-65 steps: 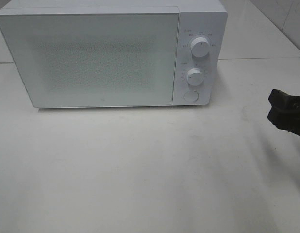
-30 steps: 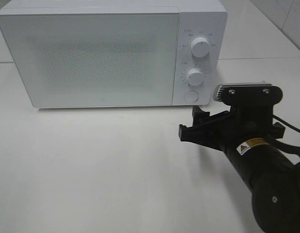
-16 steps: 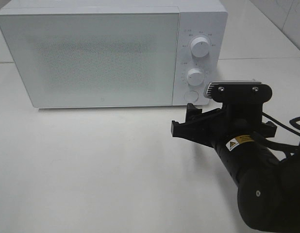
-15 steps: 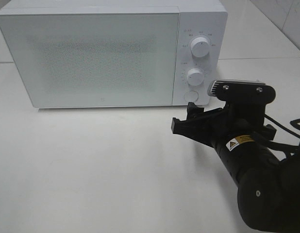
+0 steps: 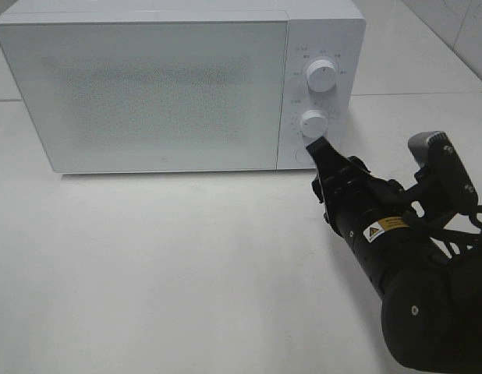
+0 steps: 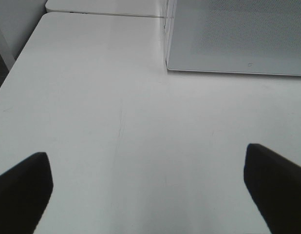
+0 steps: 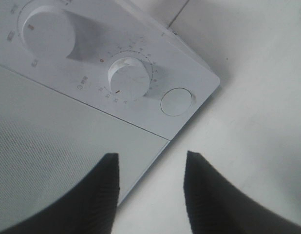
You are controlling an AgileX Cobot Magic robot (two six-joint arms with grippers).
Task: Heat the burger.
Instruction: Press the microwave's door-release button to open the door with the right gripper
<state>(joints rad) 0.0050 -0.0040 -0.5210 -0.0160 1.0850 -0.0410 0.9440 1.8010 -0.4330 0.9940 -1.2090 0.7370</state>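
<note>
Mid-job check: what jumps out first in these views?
The white microwave at the back of the table, door closed, dominates. The right gripper, jaws apart and empty, points at the round button under the lower knob; its black arm fills the high view's lower right. The left gripper hangs wide open over the table.

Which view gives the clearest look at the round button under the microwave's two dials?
The right wrist view: the round button sits unobstructed beside the lower dial. In the exterior high view the right gripper overlaps it. The left wrist view shows only the microwave's door, no button.
</note>
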